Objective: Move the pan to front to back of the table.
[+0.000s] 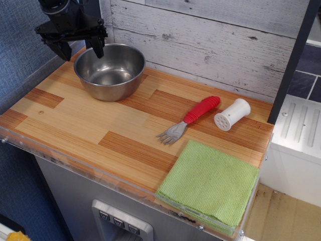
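Note:
The pan (110, 71), a deep shiny steel bowl with a rolled rim, stands upright at the back left of the wood-plank table (100, 125), close to the white plank wall. My gripper (80, 50) hangs above the pan's left rim, clear of it. Its two black fingers (98, 49) are spread apart and hold nothing. The pan looks empty inside.
A fork with a red handle (190, 118) lies at mid-right. A small white perforated shaker (231, 114) lies on its side beside it. A green cloth (210, 183) covers the front right corner. A blue wall runs along the left edge.

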